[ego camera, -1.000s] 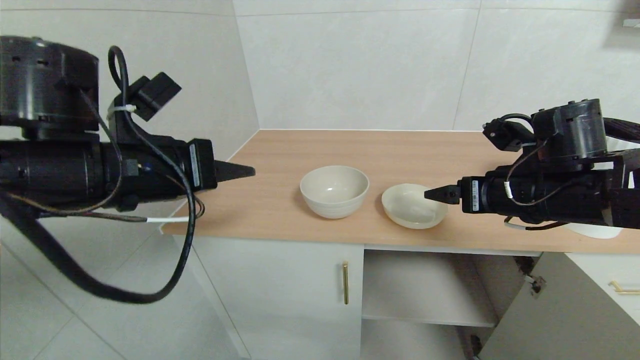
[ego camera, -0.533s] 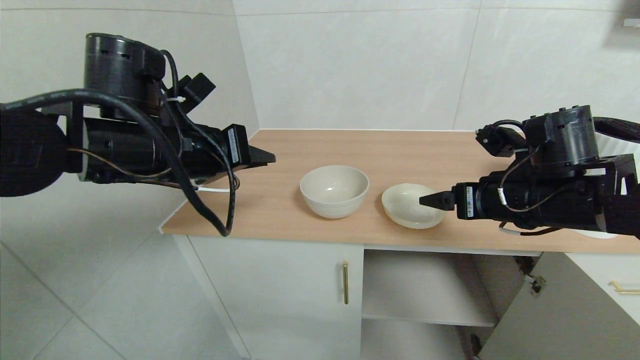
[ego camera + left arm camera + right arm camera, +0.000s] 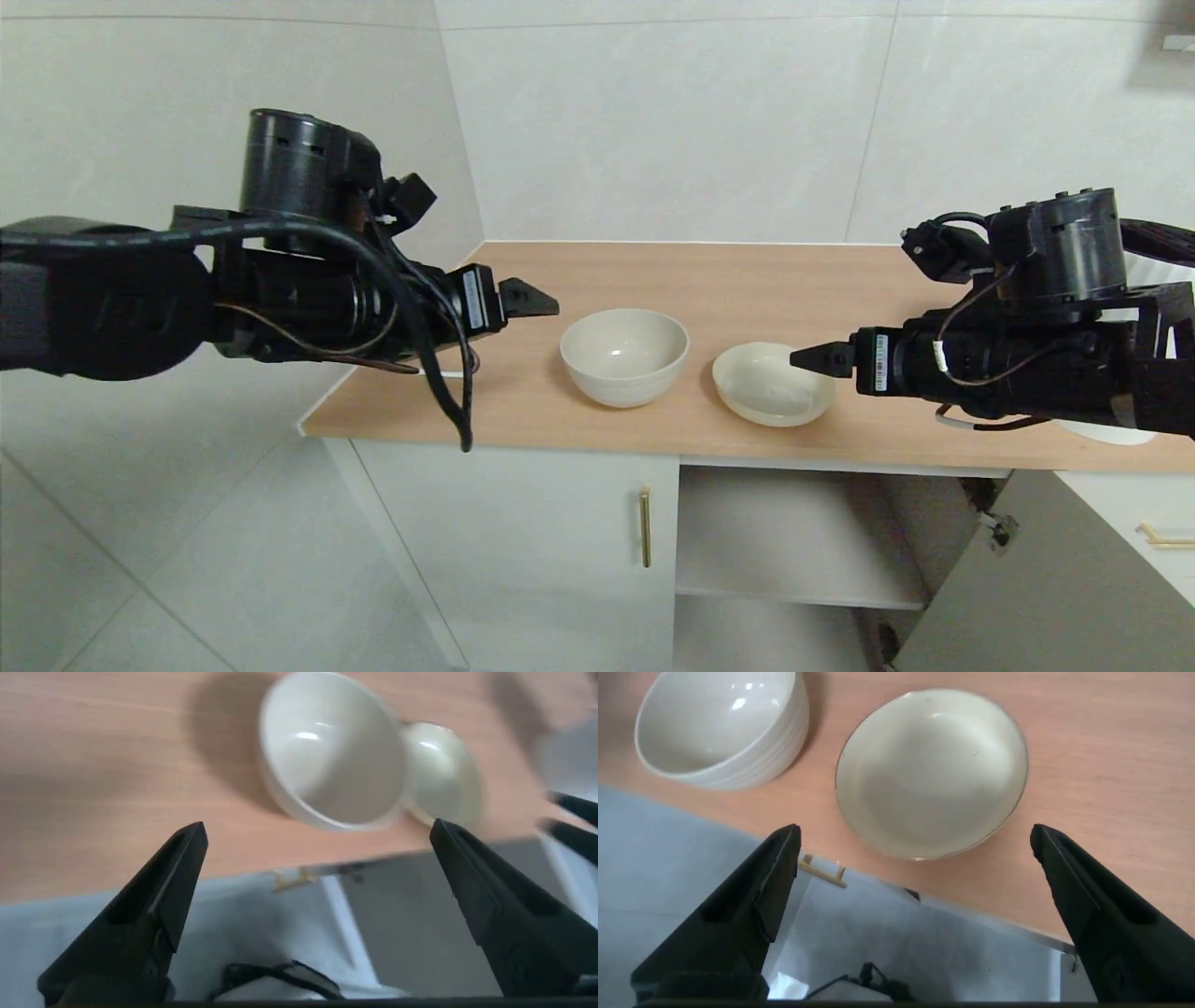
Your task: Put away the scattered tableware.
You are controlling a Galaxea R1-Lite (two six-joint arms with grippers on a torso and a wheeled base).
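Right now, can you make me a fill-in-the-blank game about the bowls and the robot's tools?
1. The deep bowl sits to the robot's ____ of the shallow bowl.
2. Inside, both bowls are ____.
3. The right tool is nearest the ____ bowl.
4. The left tool holds nothing, and its fingers are spread ____.

Missing words: left, empty, shallow, open.

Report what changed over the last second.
The left pincer swung in over the counter toward the deep bowl, ending just short of it. The right pincer hardly shifted by the shallow bowl. Nothing was grasped; both bowls stayed put.
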